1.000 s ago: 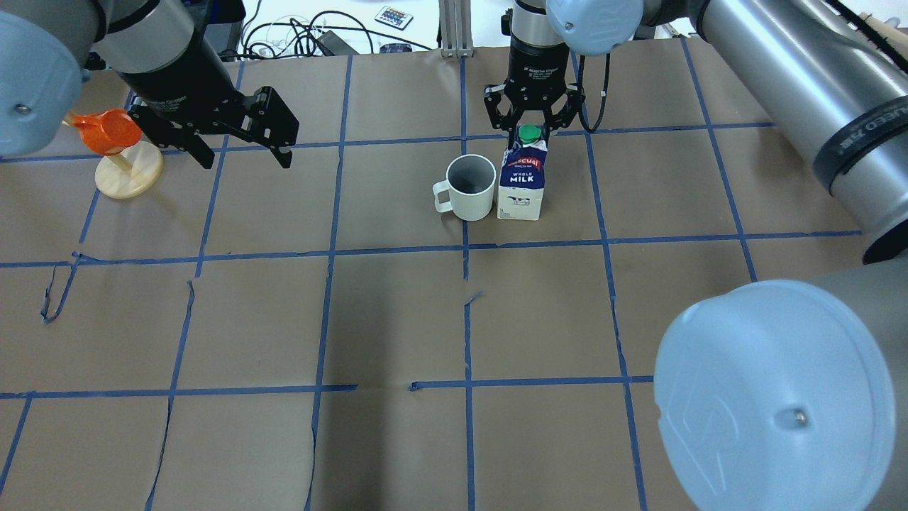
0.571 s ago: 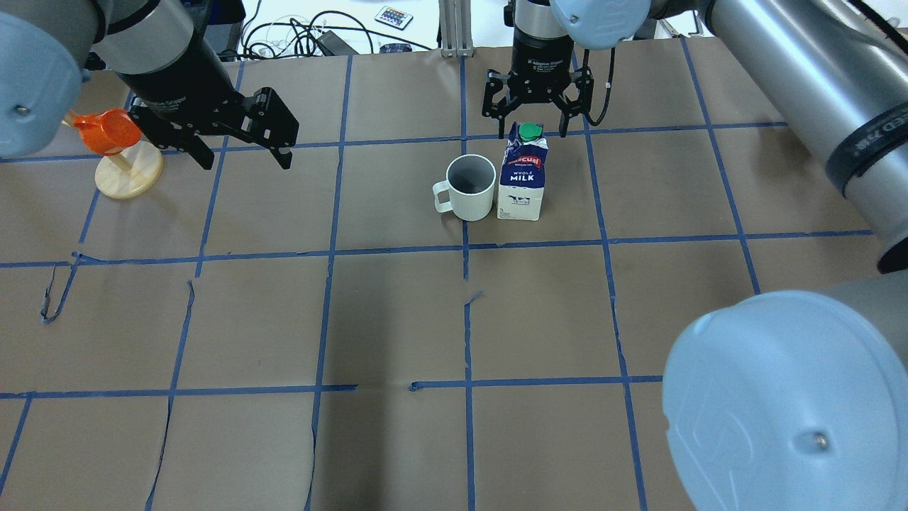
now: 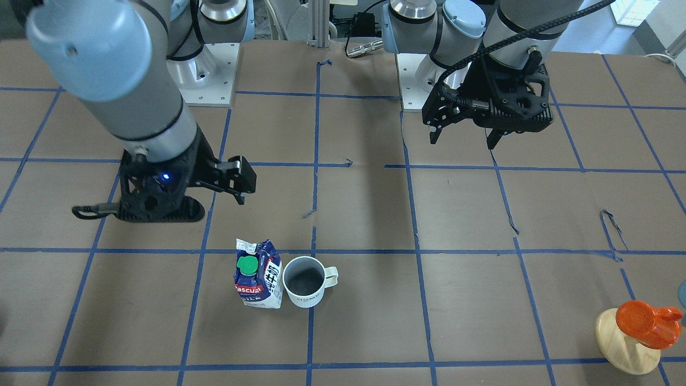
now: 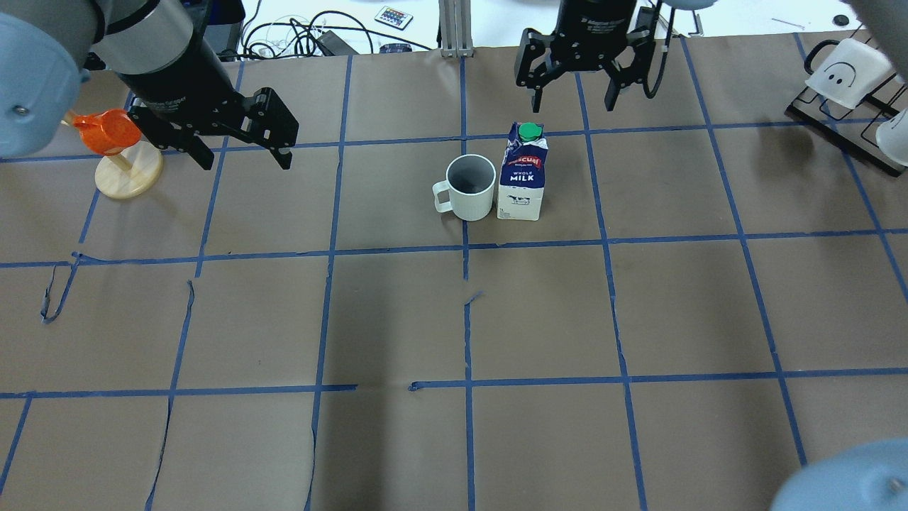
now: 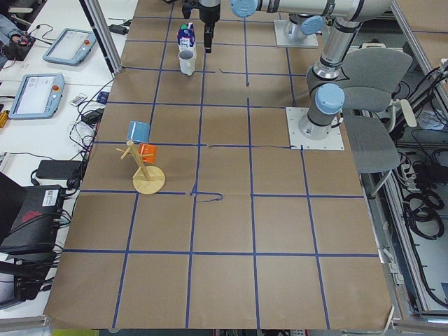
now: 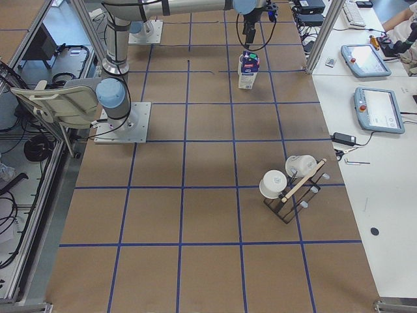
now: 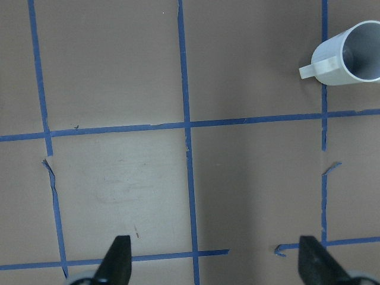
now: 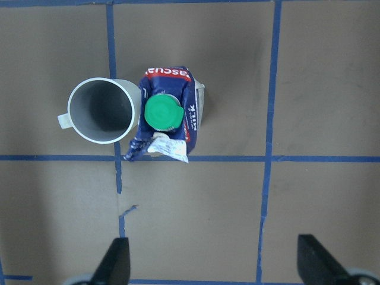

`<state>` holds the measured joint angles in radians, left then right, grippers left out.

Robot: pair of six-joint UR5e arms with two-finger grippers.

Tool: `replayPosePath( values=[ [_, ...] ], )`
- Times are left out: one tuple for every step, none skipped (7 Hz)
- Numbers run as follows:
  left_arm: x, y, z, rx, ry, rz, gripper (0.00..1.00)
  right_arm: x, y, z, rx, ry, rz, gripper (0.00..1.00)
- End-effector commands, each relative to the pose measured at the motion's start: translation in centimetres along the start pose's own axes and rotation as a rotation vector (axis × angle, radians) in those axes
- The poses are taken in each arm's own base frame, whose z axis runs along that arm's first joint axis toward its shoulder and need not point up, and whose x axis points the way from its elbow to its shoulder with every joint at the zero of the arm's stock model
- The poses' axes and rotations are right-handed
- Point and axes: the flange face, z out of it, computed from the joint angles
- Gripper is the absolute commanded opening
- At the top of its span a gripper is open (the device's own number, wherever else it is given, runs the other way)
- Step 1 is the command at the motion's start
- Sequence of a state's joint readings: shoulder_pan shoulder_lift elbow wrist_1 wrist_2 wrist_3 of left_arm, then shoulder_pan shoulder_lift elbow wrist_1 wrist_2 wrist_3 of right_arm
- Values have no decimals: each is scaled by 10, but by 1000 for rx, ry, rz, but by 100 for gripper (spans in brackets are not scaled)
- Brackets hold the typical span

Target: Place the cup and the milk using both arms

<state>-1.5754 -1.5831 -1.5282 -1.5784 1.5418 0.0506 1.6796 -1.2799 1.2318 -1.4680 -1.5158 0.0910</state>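
1. Table (image 4: 397, 319): brown paper surface divided into squares by blue tape lines.
2. Cup (image 4: 470, 186): stands upright near the centre of the table, towards its far side, mouth up and handle pointing left.
3. Milk (image 4: 523, 177): stands upright just to the right of the cup, green cap on top; the two sit side by side close to a tape crossing.
4. Right gripper (image 4: 572, 106): hangs above the table just beyond the far side of the milk, fingers spread wide, holding nothing and clear of the carton.
5. Left gripper (image 4: 246, 162): hovers well to the left of the cup, fingers spread wide and empty.
6. Wooden stand (image 4: 129, 170): at the far left, just beside the left gripper, carrying an orange cup (image 4: 106, 133).
7. Rack (image 4: 848, 78): at the far right edge, bearing white mugs.
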Motion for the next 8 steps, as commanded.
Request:
replayPosePath(
  values=[
    [0,0,1,-3,-1,0,100,44,59,-24,34,0,-31,100],
    [0,0,0,0,-1,0,100,44,78,-27,37,29,-31,100],
    [0,0,0,0,0,0,100,47,82,-26,28,57,-29,100],
    [0,0,0,0,0,0,100,51,83,-26,22,58,-23,100],
    [0,0,0,0,0,0,100,53,83,-26,21,58,-18,100],
    [0,0,0,0,0,0,100,53,85,-24,9,58,-18,100],
    [0,0,0,0,0,0,100,52,93,-32,17,49,-18,100],
    [0,0,1,-1,0,0,100,51,95,-35,22,44,-20,100]
  ],
)
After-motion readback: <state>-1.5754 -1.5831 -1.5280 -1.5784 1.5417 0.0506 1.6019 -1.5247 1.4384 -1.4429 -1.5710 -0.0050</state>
